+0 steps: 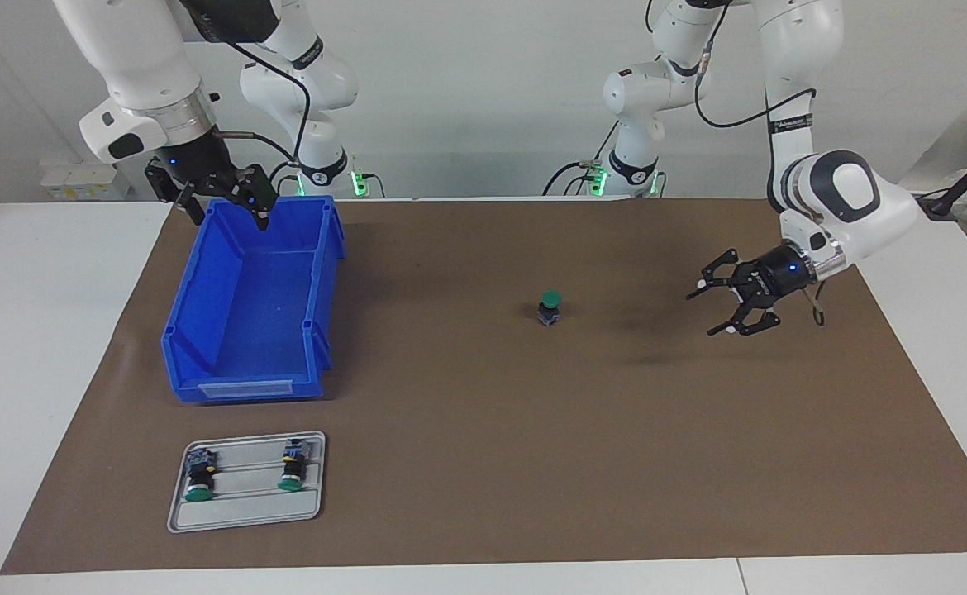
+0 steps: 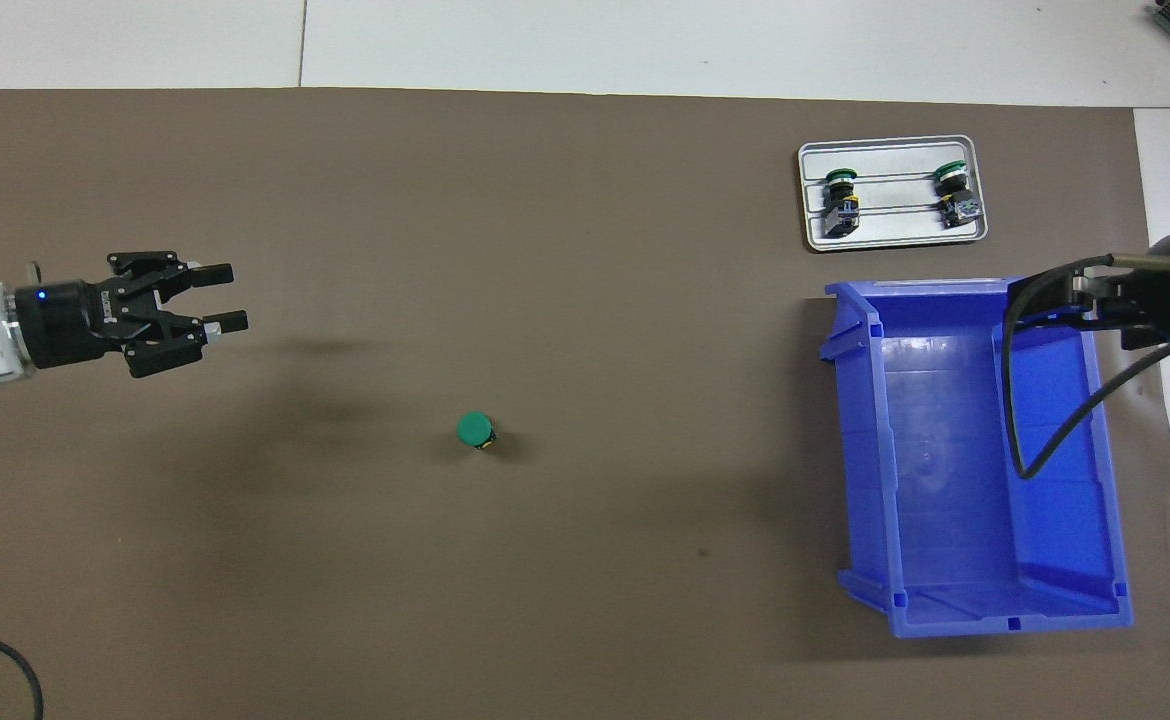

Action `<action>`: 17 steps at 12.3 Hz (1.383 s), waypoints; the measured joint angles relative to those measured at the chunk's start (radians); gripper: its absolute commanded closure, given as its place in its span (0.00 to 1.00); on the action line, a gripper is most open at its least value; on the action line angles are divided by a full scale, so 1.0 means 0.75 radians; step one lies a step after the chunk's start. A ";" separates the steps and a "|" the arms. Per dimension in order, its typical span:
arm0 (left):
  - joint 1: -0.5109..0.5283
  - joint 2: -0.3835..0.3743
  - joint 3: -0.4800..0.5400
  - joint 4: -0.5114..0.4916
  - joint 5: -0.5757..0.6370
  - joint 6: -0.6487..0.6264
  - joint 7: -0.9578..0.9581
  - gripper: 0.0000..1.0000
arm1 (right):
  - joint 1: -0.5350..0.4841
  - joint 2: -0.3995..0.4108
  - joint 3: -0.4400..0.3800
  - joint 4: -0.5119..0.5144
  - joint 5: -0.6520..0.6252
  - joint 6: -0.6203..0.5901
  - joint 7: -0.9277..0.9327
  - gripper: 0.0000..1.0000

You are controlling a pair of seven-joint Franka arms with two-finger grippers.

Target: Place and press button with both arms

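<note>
Green-capped button (image 1: 550,307) stands upright on the mat (image 1: 483,463); my left gripper (image 1: 719,310) hangs released over the mat, right gripper (image 1: 227,211) open over the bin (image 1: 202,330).

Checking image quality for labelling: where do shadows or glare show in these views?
Facing view: soft shadow on the mat under the left gripper. Overhead view: faint dark patches beside the button, pale sheen on the blue bin floor; no harsh glare.
</note>
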 measured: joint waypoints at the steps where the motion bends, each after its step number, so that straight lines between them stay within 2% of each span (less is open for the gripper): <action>1: -0.019 0.000 -0.007 0.078 0.144 -0.007 -0.149 0.31 | 0.000 0.000 0.000 0.000 0.000 0.000 0.000 0.00; 3: -0.103 0.000 -0.015 0.216 0.435 -0.034 -0.450 0.31 | 0.000 0.000 0.000 0.000 0.000 0.000 0.000 0.00; 6: -0.269 0.000 -0.021 0.340 0.768 -0.081 -0.820 0.35 | 0.000 0.000 0.000 0.000 0.000 0.000 0.000 0.00; 9: -0.510 0.004 -0.026 0.413 1.083 -0.102 -1.269 0.55 | 0.000 0.000 0.000 0.000 0.000 0.000 0.000 0.00; 10: -0.603 0.006 -0.027 0.414 1.199 -0.102 -1.415 0.62 | 0.000 0.000 0.000 0.000 0.000 0.000 0.000 0.00; 11: -0.688 0.010 -0.028 0.414 1.290 -0.102 -1.555 0.75 | 0.000 0.000 0.000 0.000 0.000 0.000 0.000 0.00; 13: -0.812 0.011 -0.028 0.399 1.391 -0.102 -1.752 0.98 | 0.000 0.000 0.000 0.000 0.000 0.000 0.000 0.00; 15: -0.883 -0.003 -0.027 0.317 1.439 -0.060 -1.821 1.00 | 0.000 0.000 0.000 0.000 0.000 0.000 0.000 0.00; 17: -0.923 -0.045 -0.025 0.138 1.443 0.140 -1.850 1.00 | 0.000 0.000 0.000 0.000 0.000 0.000 0.000 0.00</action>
